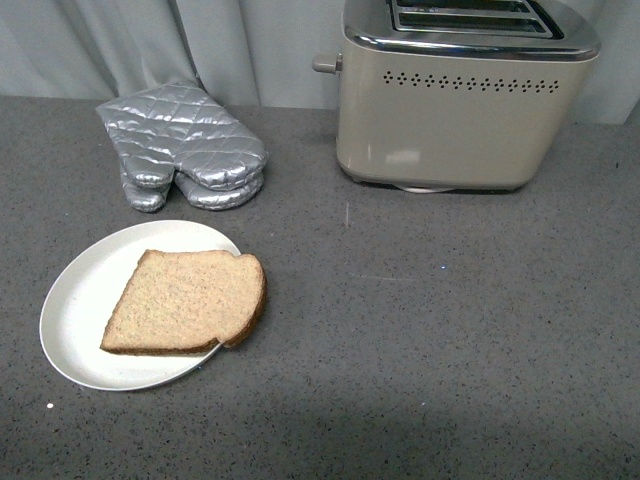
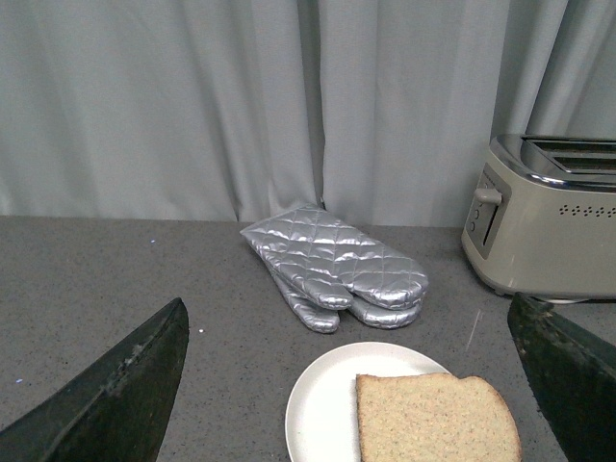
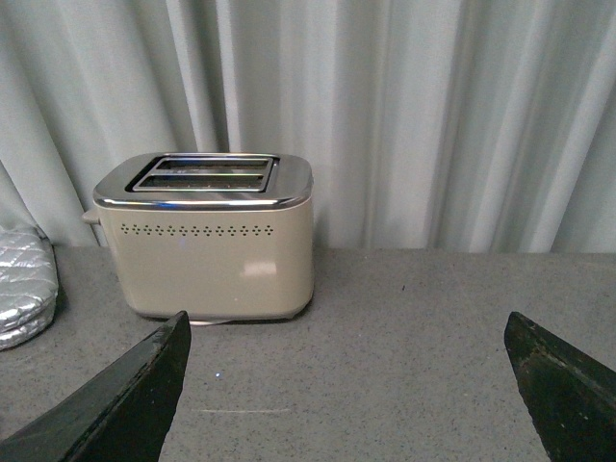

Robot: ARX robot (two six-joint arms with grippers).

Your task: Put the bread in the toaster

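The bread (image 1: 187,300), a light-brown slice with a darker crust, lies flat on a round white plate (image 1: 75,305) at the front left of the counter. The cream-beige toaster (image 1: 455,105) with a chrome top and empty slots stands at the back right, its lever knob (image 1: 326,63) on its left side. Neither arm shows in the front view. My left gripper (image 2: 356,385) is open and empty, above the counter, with the bread (image 2: 433,419) between and beyond its fingers. My right gripper (image 3: 351,385) is open and empty, facing the toaster (image 3: 212,236).
A silver quilted oven mitt (image 1: 185,145) lies at the back left, between the plate and the curtain; it also shows in the left wrist view (image 2: 332,265). A grey-white curtain (image 1: 240,40) hangs behind the grey speckled counter (image 1: 430,330).
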